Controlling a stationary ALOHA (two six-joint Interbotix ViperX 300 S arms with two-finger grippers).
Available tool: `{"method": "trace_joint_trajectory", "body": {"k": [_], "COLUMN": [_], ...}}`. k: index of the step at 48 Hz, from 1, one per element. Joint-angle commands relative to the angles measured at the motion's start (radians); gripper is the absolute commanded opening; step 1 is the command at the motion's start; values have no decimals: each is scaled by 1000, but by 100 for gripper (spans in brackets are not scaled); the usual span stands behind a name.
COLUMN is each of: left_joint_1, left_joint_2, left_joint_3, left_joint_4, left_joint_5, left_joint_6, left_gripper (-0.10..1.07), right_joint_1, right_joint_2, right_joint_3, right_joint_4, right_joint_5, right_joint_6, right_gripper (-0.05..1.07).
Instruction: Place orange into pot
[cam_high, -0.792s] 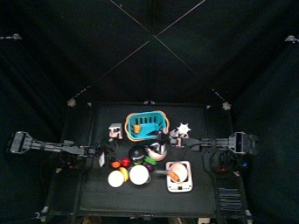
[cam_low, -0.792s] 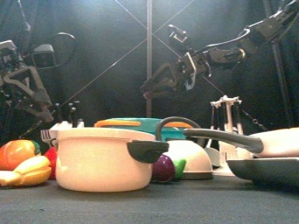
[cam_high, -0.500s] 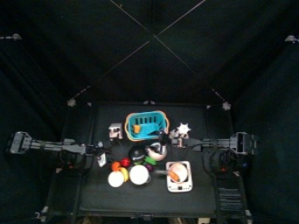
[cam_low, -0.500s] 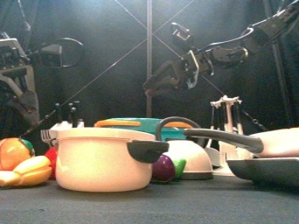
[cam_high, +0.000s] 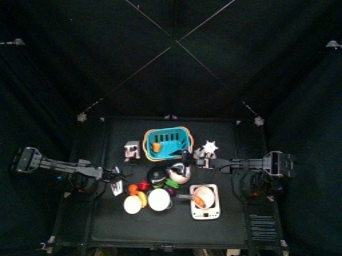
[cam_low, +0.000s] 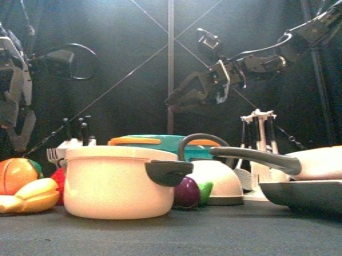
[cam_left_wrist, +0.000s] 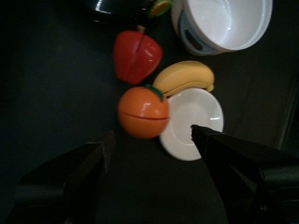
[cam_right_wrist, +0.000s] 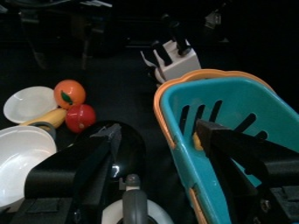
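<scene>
The orange (cam_left_wrist: 145, 112) is a round orange fruit with a small green leaf. It lies beside a white plate (cam_left_wrist: 193, 125) at the table's front left, and also shows in the front view (cam_low: 18, 175) and the right wrist view (cam_right_wrist: 70, 92). My left gripper (cam_left_wrist: 158, 166) is open and empty, hanging above and just short of the orange. The dark pot (cam_high: 174, 176) stands mid-table in front of the teal basket (cam_high: 167, 145); its edge shows in the left wrist view (cam_left_wrist: 117, 7). My right gripper (cam_right_wrist: 163, 166) is open and empty, high up beside the basket (cam_right_wrist: 233, 131).
A red apple (cam_left_wrist: 138, 54), a banana (cam_left_wrist: 187, 77) and a cream bowl-like pot (cam_low: 120, 180) crowd around the orange. A white toy stove with an orange piece (cam_high: 203, 198) sits front right. A dark pan handle (cam_low: 254, 155) and a white rack (cam_low: 257, 135) stand right.
My left arm has swung further to the left and down in the front view. My right arm has shifted only slightly. The objects have not moved.
</scene>
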Motion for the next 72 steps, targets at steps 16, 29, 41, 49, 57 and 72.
{"method": "trace_joint_trajectory", "body": {"k": [16,29,41,49,57,72], "left_joint_1": [-18,15,9,11,12,11], "left_joint_2": [101,129,204,238,261,298], "left_joint_3": [-12,-12,-21,-28,-35,-35], "left_joint_4": [0,6,18,29,31,37], "left_joint_5": [-35,-43,-80,-100,-138,-163], "left_joint_6": [-9,-11,-9,-11,-9,-8], "left_gripper": [103,103,103,103,103,102], "right_joint_1": [5,3,0,-2,-2,-3], "right_joint_2": [-8,2,3,8,12,14], "right_joint_3": [-6,-9,-8,-9,-11,-8], "right_joint_4": [-2,-2,-2,-2,-2,-2], "right_joint_5": [-8,-9,-9,-8,-9,-8], "right_joint_6": [2,-2,-5,-5,-5,-5], "right_gripper": [100,100,100,100,100,100]}}
